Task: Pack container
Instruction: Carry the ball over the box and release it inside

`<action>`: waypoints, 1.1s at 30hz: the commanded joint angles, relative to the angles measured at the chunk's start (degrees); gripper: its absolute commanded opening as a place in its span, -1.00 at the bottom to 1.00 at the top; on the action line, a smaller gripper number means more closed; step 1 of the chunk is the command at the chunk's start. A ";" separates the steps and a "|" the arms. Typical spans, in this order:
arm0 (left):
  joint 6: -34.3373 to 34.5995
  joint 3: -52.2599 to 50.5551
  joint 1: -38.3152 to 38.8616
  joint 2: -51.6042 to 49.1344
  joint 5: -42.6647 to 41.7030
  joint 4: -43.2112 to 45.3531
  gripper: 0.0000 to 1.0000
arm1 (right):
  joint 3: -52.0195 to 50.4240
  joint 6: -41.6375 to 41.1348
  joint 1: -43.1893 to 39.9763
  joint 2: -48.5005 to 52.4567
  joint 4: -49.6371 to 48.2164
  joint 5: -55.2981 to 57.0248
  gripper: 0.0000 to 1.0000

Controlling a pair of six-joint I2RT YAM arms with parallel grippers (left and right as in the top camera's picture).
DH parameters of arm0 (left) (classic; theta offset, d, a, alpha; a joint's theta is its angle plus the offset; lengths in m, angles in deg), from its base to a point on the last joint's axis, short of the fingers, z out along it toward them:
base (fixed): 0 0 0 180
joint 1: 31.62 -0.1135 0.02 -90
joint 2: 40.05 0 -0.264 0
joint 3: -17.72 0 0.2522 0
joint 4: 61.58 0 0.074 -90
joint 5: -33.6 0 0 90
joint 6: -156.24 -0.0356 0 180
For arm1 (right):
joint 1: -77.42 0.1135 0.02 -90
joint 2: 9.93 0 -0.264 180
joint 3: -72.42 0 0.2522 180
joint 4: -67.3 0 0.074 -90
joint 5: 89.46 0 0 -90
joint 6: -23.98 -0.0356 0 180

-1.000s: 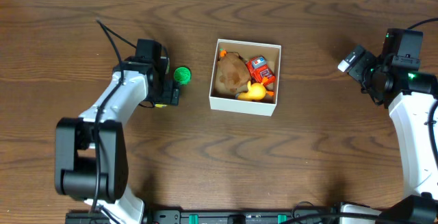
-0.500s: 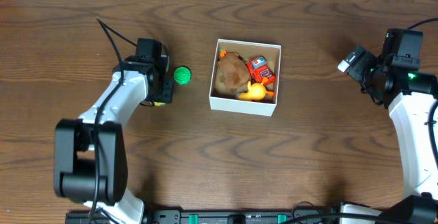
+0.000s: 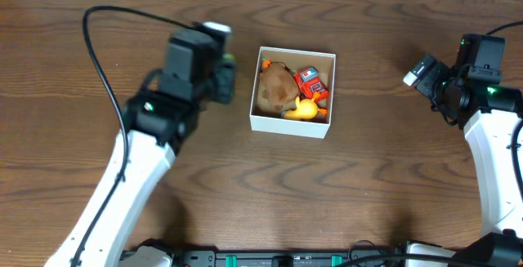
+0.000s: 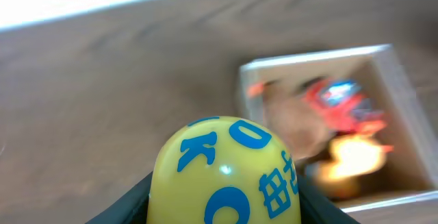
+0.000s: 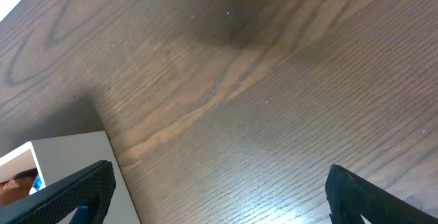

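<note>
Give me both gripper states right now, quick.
Left gripper: closed, holding a yellow toy with blue lettering.
Right gripper: open, nothing between the fingers.

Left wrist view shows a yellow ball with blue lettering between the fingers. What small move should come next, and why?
Probably shift the left gripper a little to the right, over the container, before opening. The yellow ball is clamped in it, and from overhead the gripper hangs just outside the container's left wall, not above the brown inside where other toys lie.
</note>
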 commanded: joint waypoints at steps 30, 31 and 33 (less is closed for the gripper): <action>1.97 1.36 6.56 -9.09 0.76 1.64 0.96 | 0.17 0.59 -0.37 -0.13 0.07 -0.17 0.99; 1.97 1.36 4.70 -8.22 0.76 0.66 0.96 | 0.17 0.59 -0.37 -0.13 0.09 -0.17 0.98; 1.97 1.36 1.18 -7.63 0.76 -0.83 0.96 | 0.17 0.59 -0.37 -0.13 0.07 -0.17 0.98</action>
